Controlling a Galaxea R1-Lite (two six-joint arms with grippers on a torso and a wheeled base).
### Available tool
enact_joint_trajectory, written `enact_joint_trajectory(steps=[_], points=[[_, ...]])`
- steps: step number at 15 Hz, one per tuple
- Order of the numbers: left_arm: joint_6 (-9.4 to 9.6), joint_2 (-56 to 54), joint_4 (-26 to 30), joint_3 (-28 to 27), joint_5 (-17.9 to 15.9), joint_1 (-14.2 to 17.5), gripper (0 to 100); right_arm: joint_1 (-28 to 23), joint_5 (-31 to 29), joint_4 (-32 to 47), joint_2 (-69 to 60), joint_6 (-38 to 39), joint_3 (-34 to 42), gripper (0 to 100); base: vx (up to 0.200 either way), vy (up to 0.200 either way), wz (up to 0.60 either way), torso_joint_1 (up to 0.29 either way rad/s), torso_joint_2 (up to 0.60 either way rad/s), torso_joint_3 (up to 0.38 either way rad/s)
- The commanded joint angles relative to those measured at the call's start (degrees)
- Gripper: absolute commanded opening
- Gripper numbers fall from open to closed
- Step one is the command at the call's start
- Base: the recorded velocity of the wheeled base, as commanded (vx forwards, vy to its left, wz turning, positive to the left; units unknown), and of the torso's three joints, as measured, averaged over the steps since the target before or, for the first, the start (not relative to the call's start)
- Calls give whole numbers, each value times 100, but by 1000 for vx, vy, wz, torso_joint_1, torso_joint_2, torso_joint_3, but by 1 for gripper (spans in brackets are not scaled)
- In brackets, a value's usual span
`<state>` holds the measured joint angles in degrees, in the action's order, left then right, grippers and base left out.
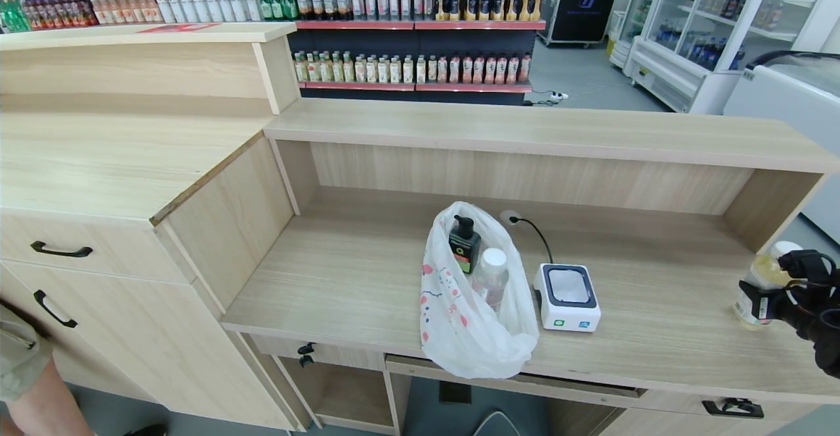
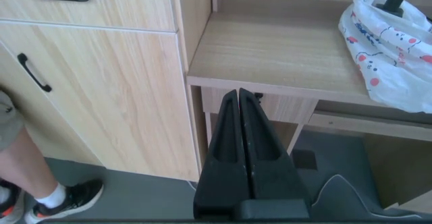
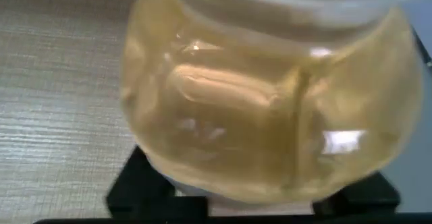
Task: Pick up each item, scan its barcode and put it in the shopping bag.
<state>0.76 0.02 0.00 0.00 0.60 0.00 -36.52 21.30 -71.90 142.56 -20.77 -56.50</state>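
Now two bottles (image 1: pixel 464 244) bagged; right tool (image 1: pixel 761 301) grips bottle (image 1: pixel 764 270).

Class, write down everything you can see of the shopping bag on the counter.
The shopping bag is thin white plastic printed with red and dark spots. It sits slumped but mouth-up on the wooden counter, its bottom bulging over the front edge, just to the robot's left of the scanner. Its mouth is open, and a dark pump bottle and a clear white-capped bottle stand inside.
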Motion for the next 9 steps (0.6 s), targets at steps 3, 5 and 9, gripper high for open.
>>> enact_joint_trajectory(steps=[3, 5, 9], points=[[4, -2, 0, 0, 2, 0, 0, -4, -3, -17, 123, -41, -317, 0, 0, 0, 0, 0, 0, 0], [4, -2, 0, 0, 2, 0, 0, -4, 6, -35, 167, -146, -353, 0, 0, 0, 0, 0, 0, 0], [4, -2, 0, 0, 2, 0, 0, -13, 15, 9, 53, 109, -353, 0, 0, 0, 0, 0, 0, 0]])
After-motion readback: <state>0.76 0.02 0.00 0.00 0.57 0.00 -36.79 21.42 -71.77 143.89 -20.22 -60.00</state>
